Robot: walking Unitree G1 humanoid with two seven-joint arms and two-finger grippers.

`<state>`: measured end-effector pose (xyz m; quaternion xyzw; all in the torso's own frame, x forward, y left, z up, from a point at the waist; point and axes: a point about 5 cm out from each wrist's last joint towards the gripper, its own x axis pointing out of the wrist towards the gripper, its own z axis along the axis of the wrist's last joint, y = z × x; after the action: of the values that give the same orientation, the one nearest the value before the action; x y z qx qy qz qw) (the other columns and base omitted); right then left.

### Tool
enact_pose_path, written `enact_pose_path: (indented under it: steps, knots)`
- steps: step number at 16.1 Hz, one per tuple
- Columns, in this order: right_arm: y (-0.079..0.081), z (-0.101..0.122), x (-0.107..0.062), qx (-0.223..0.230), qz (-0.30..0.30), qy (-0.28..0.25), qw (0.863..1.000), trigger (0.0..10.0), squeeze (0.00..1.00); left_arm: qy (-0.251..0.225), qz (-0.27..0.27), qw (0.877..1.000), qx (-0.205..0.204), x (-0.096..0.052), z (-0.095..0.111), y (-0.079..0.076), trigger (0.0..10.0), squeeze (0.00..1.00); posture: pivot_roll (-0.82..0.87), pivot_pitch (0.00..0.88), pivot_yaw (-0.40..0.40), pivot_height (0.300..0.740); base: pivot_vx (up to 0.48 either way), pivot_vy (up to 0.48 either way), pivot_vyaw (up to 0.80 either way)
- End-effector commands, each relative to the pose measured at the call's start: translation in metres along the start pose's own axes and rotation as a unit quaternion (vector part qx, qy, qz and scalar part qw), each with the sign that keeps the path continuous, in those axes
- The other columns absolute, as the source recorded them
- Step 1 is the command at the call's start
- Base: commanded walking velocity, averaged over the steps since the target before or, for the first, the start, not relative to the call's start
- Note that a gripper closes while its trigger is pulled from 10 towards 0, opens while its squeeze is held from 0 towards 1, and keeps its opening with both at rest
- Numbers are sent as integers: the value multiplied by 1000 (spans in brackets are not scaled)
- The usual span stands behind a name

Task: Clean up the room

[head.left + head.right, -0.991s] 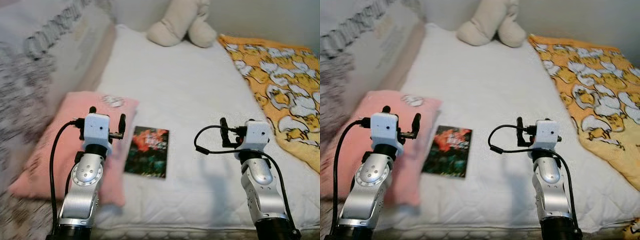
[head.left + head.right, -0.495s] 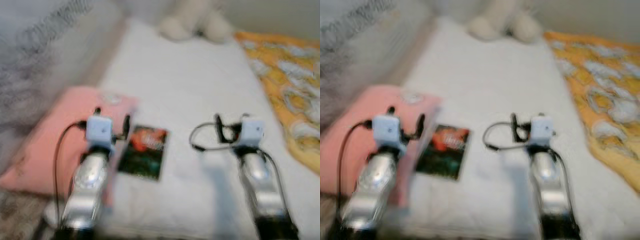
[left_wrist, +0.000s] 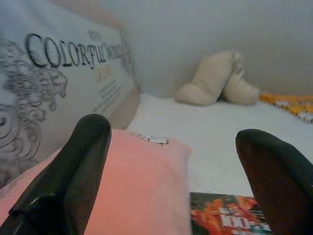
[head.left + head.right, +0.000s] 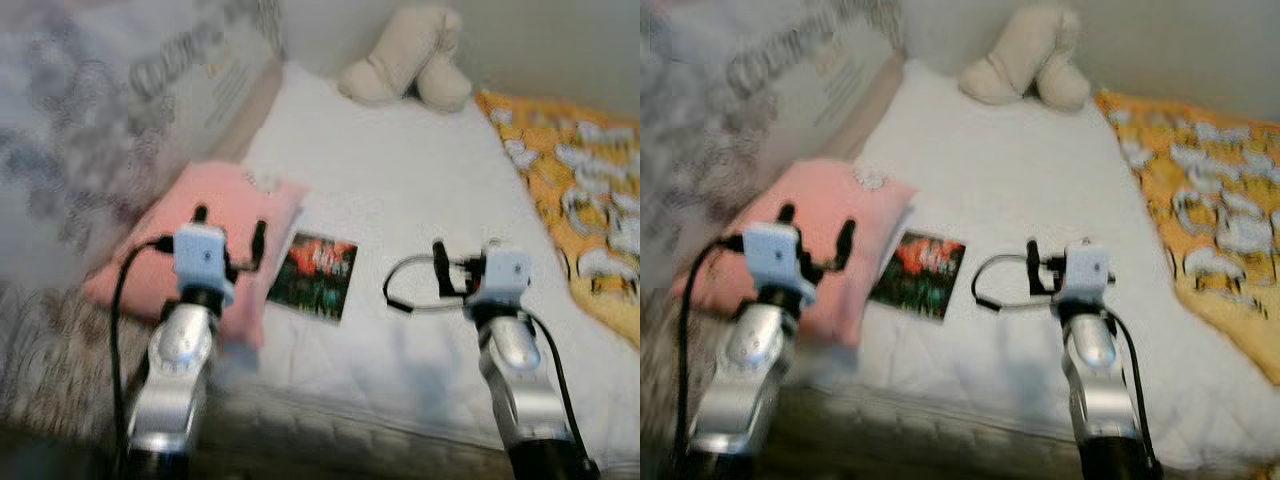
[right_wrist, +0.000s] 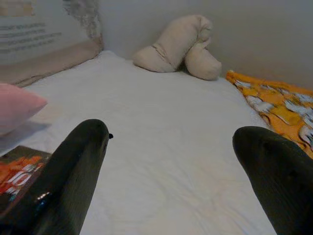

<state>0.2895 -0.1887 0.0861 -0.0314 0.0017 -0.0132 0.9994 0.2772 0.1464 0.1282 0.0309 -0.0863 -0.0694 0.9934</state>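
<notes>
**Pincers spread, holding nothing, above bed edge**

Left pincer (image 4: 230,228) over pink pillow (image 4: 170,250); right pincer (image 5: 171,166) over bare white bed (image 4: 400,200). Book (image 4: 318,275) lies flat beside pillow. Stuffed toy (image 4: 405,70) and yellow blanket (image 4: 590,210) remain. Tidying apparently not begun.

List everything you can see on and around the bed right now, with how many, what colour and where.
White quilted mattress: one, white, spans the scene.
Pink rectangular pillow: one, pink, on the mattress's left side.
Dark book with red-orange cover art: one, lying flat right beside the pillow.
Beige plush toy: one, beige, far end by the wall.
Orange blanket with white duck print: one, along the mattress's right side.
Large grey-and-white printed cushion: one, left of the bed.
Left claw: open, above the pillow.
Right claw: open, above bare mattress.
</notes>
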Motion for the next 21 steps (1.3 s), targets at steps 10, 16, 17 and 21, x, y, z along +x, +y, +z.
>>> enact_pose_path:
  steps: [10,16,17,21]
  knots:
    - [-4,5,1,50,-12,-22,998,10000,0,71,33,997,0,11,-20,14,10000,0,76,0,-77,728,0,-460,0]
    - [-6,-1,-4,66,-24,-12,997,10000,0,102,50,992,-50,14,-28,17,10000,0,67,0,-62,728,0,-439,0]
    - [-5,-1,-5,67,-24,-12,997,10000,0,101,42,993,-44,16,-26,15,10000,0,61,0,-55,728,0,-439,0]
    - [-3,-1,-6,58,-17,-11,998,10000,0,105,26,994,-25,21,-25,12,10000,0,53,0,-48,728,0,-437,0]
